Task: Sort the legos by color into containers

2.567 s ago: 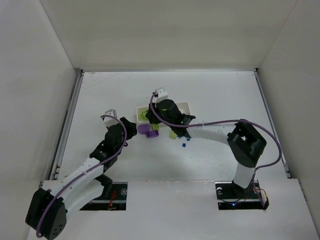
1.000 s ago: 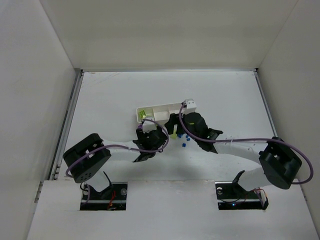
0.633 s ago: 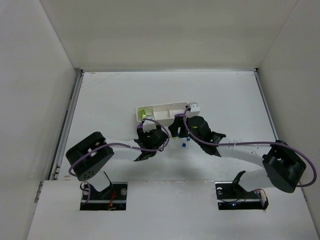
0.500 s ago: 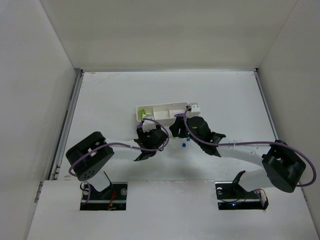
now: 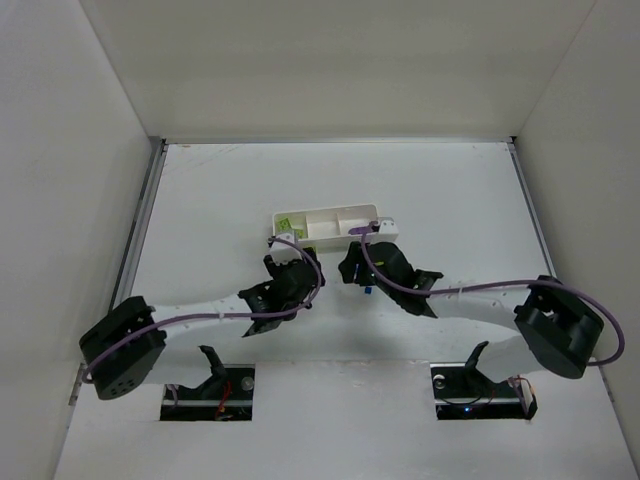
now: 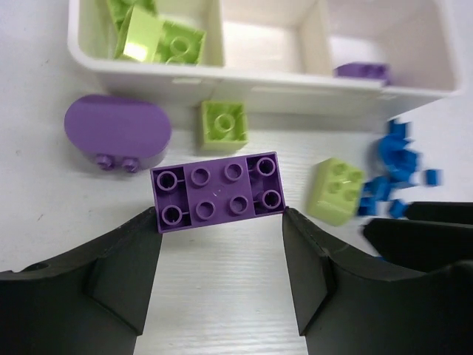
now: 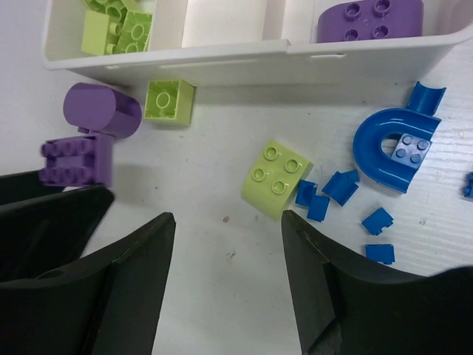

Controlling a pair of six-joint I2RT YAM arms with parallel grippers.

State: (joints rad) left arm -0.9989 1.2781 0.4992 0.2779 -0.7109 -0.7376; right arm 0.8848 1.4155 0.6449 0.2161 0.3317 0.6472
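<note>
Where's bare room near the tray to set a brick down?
The tray has a bare middle compartment. Bare table lies between the small green brick and the green 2x2 brick. Crowded: blue pieces right of that, and the purple brick in the left gripper beside the purple dome.

Left arm point(image 5: 200, 305) has unfolded. Its elbow has swung out toward the near-left corner of the table point(image 5: 450, 200), and the forearm now lies stretched out low. Left gripper point(image 6: 219, 216) has shifted slightly left and toward the near edge, with the purple brick point(image 6: 218, 191) pinched between its fingers. Right gripper point(image 7: 225, 222) has backed off the right end of the tray point(image 5: 322, 238), moving left and nearer. The right compartment is now uncovered, with a purple piece point(image 7: 369, 20) showing in it.
</note>
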